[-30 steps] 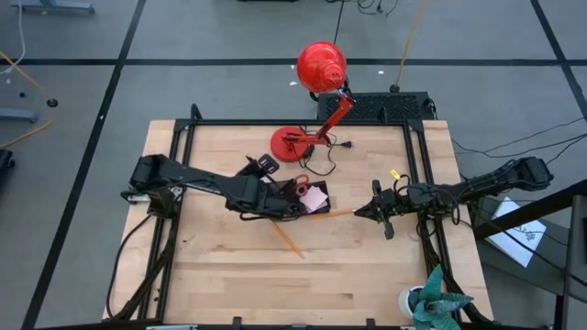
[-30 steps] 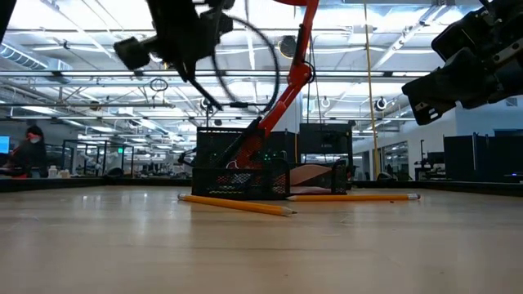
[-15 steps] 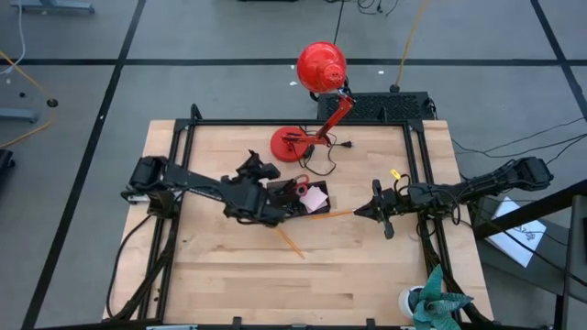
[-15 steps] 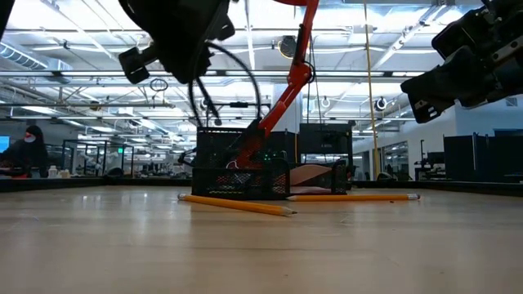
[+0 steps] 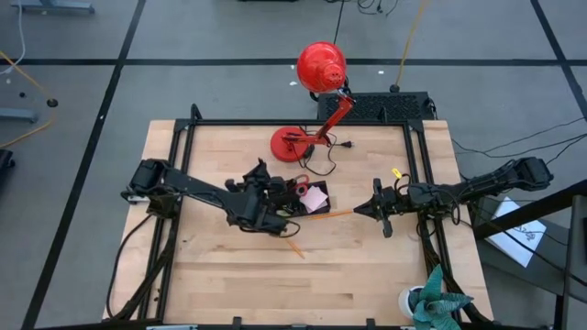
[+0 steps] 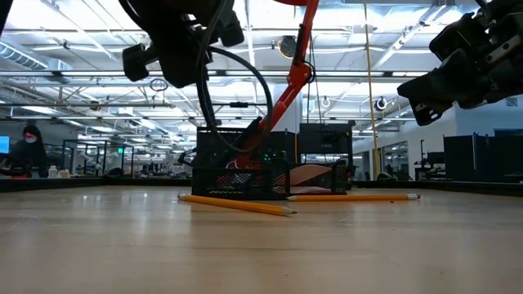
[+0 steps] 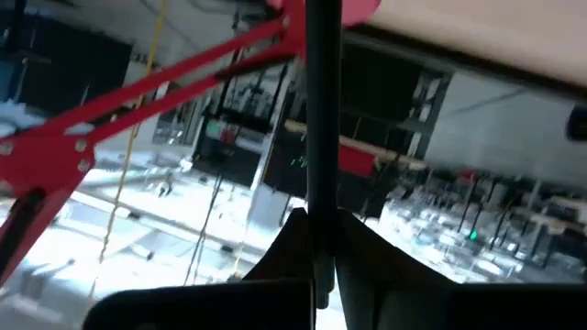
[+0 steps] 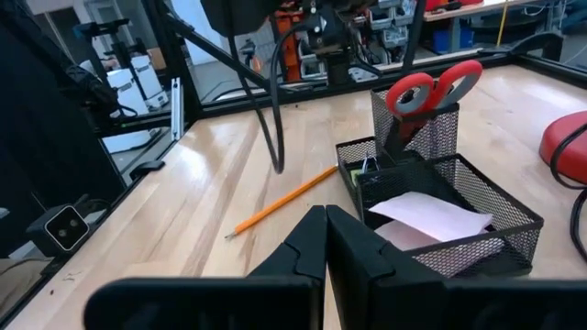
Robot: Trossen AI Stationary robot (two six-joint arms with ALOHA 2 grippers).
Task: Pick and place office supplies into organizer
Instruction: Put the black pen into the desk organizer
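Right, nearest the right gripper (image 5: 356,209): its two fingers are pressed tight together with nothing between them, hovering above the table (image 5: 220,275). Just ahead of its tip lies one orange pencil (image 5: 328,214), pointing toward the organizer (image 8: 440,206). That black mesh tray sits a little farther out, with the pink sticky-note pad (image 8: 431,218) lying in its low compartment and the red-handled scissors (image 8: 433,88) standing handles-up in the tall cup behind. Beyond the tray hangs the left gripper (image 5: 282,220), raised off the wood on the organizer's far side from the right gripper; its fingers are clamped on a black pen (image 7: 321,119), which stands straight up out of the grip in the wrist view. Just beneath it a second pencil (image 5: 293,246) rests slanted on the boards. Farthest back stands the red desk lamp (image 5: 320,66), its round base (image 5: 290,144) behind the organizer.
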